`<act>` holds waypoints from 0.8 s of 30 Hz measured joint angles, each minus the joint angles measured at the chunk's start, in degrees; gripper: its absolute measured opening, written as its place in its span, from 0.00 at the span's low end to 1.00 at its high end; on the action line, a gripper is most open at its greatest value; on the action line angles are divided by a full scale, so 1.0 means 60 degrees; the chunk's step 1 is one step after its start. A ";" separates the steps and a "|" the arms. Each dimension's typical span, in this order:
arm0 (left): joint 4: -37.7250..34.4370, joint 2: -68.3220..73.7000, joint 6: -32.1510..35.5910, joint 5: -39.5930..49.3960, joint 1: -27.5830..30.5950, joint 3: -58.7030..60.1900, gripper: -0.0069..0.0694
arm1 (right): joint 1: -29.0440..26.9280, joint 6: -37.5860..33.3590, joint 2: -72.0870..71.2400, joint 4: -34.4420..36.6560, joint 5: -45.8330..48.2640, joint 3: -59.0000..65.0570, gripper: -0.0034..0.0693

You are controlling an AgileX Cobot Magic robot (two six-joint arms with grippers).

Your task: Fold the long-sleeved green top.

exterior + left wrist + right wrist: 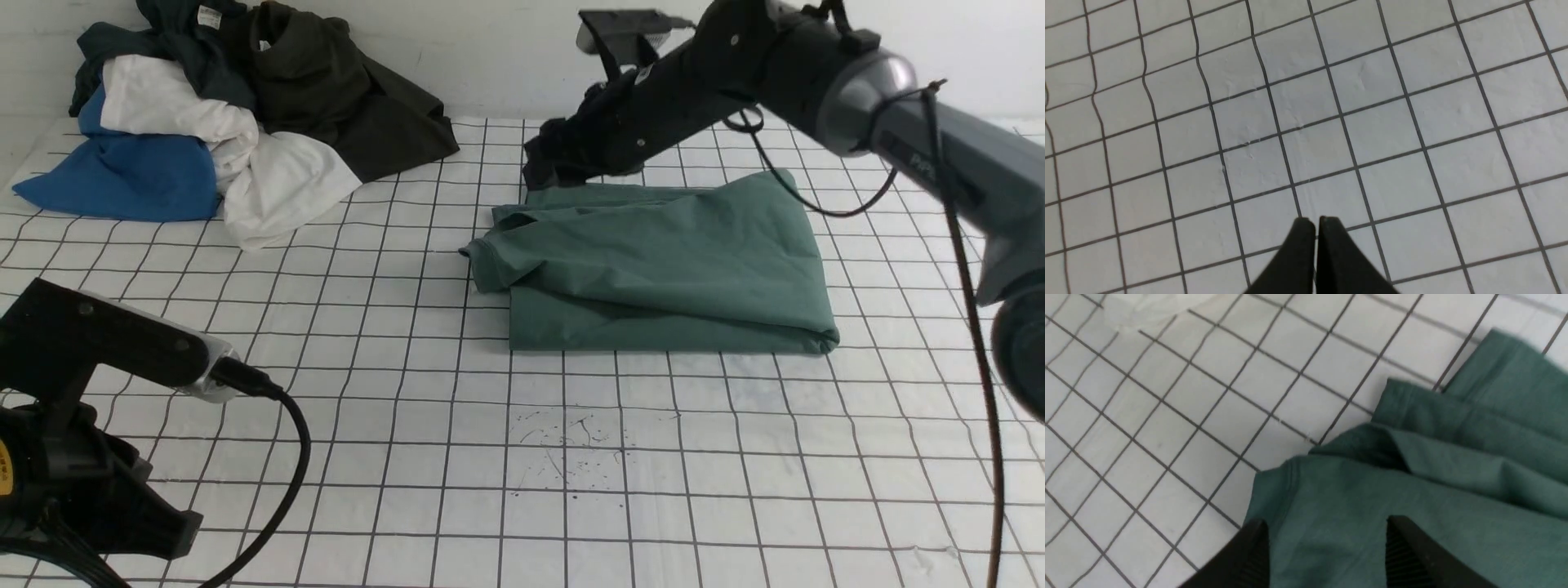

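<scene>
The green long-sleeved top (661, 261) lies folded into a rough rectangle on the gridded table, right of centre, with a cuff or hem end sticking out at its left side. My right gripper (549, 173) hangs over the top's far left corner. In the right wrist view the gripper (1327, 531) is open, with green cloth (1412, 490) below and between the fingers and nothing held. My left gripper (1315, 222) is shut and empty over bare grid cloth; in the front view it shows at the near left.
A pile of other clothes (237, 106), bright blue, white and dark, lies at the far left against the wall. The white gridded table cover (408, 457) is wrinkled. A patch of dark scribbles (571, 449) marks it near the front centre.
</scene>
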 joint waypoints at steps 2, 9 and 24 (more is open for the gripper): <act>-0.0013 -0.0009 0.0000 0.0000 0.0000 0.0000 0.08 | -0.0033 0.0009 -0.0192 -0.0050 0.0003 -0.0010 0.55; -0.0259 -0.0528 0.0076 -0.0011 0.0000 -0.0009 0.08 | 0.0029 0.0091 0.0605 0.0624 0.0489 -0.0028 0.26; -0.0324 -0.2418 0.0160 -0.0451 -0.0033 -0.0009 0.08 | 0.0694 -0.0137 -0.0008 -0.0381 0.0701 -0.0153 0.03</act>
